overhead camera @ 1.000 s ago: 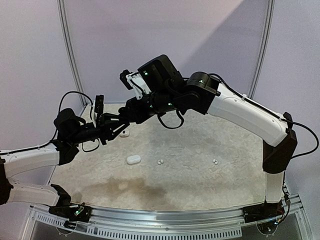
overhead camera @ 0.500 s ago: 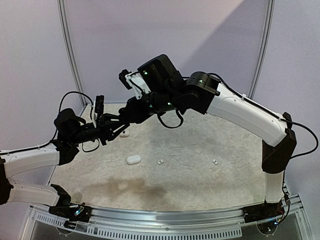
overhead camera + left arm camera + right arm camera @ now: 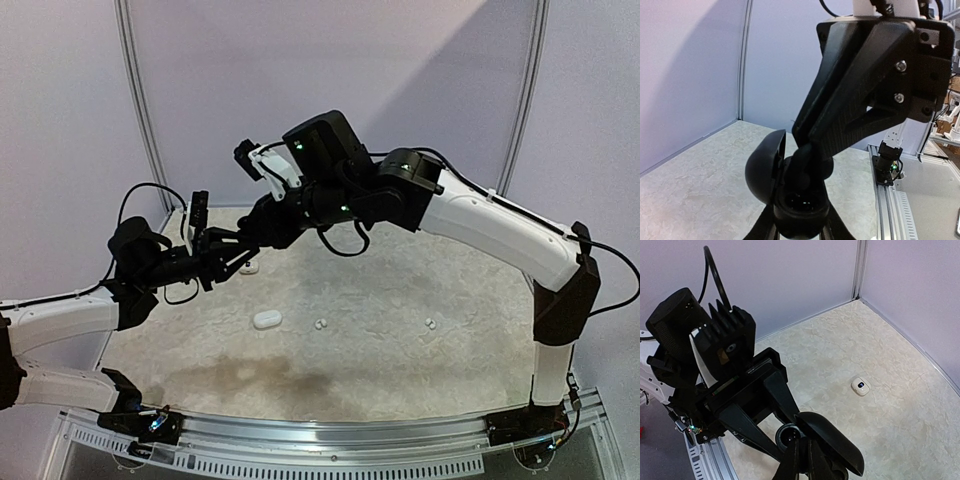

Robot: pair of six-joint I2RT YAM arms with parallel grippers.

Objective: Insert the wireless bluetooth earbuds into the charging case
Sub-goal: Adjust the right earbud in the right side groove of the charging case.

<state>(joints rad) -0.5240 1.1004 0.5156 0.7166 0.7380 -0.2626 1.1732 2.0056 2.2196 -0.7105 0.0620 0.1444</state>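
Over pale marbled surface [image 3: 400,340], my left pincer [image 3: 800,230] pinched black oval case [image 3: 762,172]; right pincer [image 3: 802,460], pressed together, could lever it loose.

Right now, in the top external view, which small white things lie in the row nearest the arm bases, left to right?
white oval case → middle white earbud → right white earbud

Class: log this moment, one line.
left gripper: shut on black case | right gripper: shut, tips at its well | white earbuds: on table
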